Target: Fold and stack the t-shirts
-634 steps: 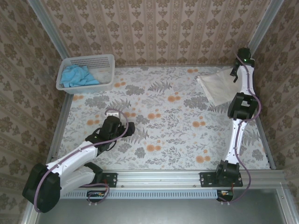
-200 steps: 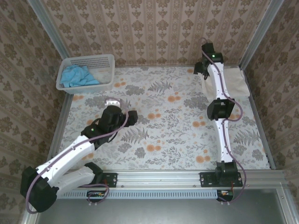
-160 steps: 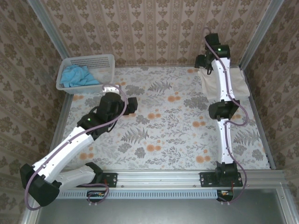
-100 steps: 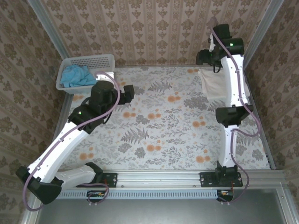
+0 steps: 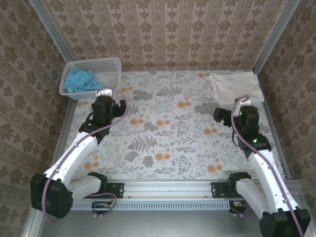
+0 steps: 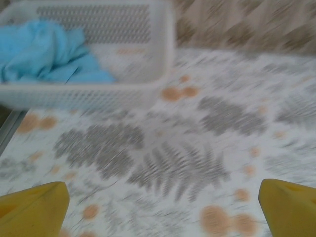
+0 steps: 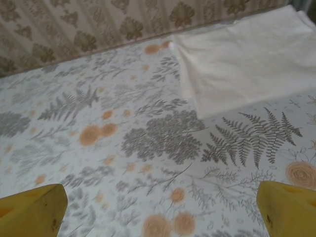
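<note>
The cream-white t-shirt (image 5: 236,87) lies folded flat at the table's back right corner, and its near edge shows in the right wrist view (image 7: 247,59). My right gripper (image 5: 220,114) hangs open and empty just in front of it, its yellow fingertips (image 7: 32,210) wide apart over bare tablecloth. The sky-blue t-shirt (image 5: 80,80) lies crumpled in the white basket (image 5: 111,64) at the back left. My left gripper (image 5: 102,94) is open and empty a short way in front of the basket's right end. In the blurred left wrist view the blue t-shirt (image 6: 44,52) sits up left.
The basket wall (image 6: 98,94) stands between my left gripper (image 6: 163,210) and the blue cloth. Wallpapered walls close the back and both sides. The flowered tablecloth (image 5: 168,123) spreads across the middle. A metal rail (image 5: 173,190) runs along the near edge.
My right arm has drawn back from the cream shirt toward the near edge and its jaws have opened wider. The left arm has swung toward the basket.
</note>
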You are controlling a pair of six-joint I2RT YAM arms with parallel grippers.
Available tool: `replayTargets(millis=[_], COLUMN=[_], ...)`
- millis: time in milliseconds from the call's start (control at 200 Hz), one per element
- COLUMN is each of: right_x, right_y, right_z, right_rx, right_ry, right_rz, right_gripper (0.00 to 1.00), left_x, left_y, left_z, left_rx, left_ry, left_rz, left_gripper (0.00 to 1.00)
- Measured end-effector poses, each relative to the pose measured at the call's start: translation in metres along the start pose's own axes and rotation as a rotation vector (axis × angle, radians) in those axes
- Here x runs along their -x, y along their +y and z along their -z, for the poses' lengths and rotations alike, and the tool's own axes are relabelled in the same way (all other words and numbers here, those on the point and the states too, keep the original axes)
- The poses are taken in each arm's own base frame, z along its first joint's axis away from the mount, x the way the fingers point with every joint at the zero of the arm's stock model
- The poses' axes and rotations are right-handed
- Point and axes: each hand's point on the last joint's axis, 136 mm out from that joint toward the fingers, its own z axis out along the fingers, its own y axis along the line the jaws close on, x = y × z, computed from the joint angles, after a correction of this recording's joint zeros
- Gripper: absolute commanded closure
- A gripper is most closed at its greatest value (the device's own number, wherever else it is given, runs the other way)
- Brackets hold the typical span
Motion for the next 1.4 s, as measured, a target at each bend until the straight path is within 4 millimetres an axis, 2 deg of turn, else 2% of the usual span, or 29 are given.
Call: replayTargets(millis=[105, 170, 220, 265, 385, 450, 580, 790, 920, 990, 1050, 1185, 1285, 1400], right_x=[-0.043, -0.07, -0.083, -0.084, -0.064, -0.063, -0.07, -0.057, -0.05, -0.057, -0.065, -0.069, -0.068, -0.047], right_y=[-0.023, -0.04, -0.051, -0.056, -0.056, -0.056, -0.059, -0.058, -0.052, -0.047, -0.034, -0.015, -0.018, -0.024], right_z=[-0.026, -0.036, -0.039, -0.04, -0.047, -0.054, -0.069, -0.091, -0.11, -0.12, -0.126, -0.121, -0.121, -0.128], right_rx=[-0.064, -0.125, -0.169, -0.193, -0.207, -0.21, -0.217, -0.198, -0.15, -0.135, -0.103, -0.048, -0.066, -0.083], right_ry=[-0.032, -0.032, -0.02, -0.026, -0.101, -0.102, -0.062, -0.097, -0.12, -0.101, -0.089, -0.141, -0.145, -0.167], right_rz=[-0.021, -0.017, -0.001, 0.014, 0.05, 0.074, 0.109, 0.119, 0.114, 0.142, 0.185, 0.242, 0.247, 0.219], right_gripper=[0.0, 0.01, 0.0, 0.0, 0.0, 0.01, 0.0, 0.0, 0.01, 0.01, 0.0, 0.0, 0.0, 0.0], left_x=[-0.04, -0.054, -0.06, -0.064, -0.082, -0.094, -0.098, -0.065, -0.073, -0.074, -0.077, -0.1, -0.092, -0.082], left_y=[0.053, 0.078, 0.089, 0.098, 0.116, 0.123, 0.117, 0.107, 0.097, 0.089, 0.082, 0.066, 0.063, 0.065], left_z=[-0.024, -0.034, -0.041, -0.048, -0.063, -0.07, -0.077, -0.082, -0.088, -0.09, -0.09, -0.096, -0.099, -0.1], left_rx=[0.14, 0.206, 0.234, 0.252, 0.284, 0.284, 0.22, 0.127, 0.071, 0.028, 0.005, -0.013, -0.012, 0.003], left_ry=[0.062, 0.078, 0.082, 0.076, 0.074, 0.09, 0.063, -0.084, -0.08, -0.099, -0.131, -0.084, -0.096, -0.117], left_rz=[0.051, 0.078, 0.089, 0.095, 0.099, 0.098, 0.094, 0.062, 0.028, -0.001, -0.029, -0.091, -0.103, -0.101], left_gripper=[0.0, 0.0, 0.0, 0.0, 0.0, 0.0, 0.0, 0.0, 0.0, 0.0, 0.0, 0.0, 0.0, 0.0])
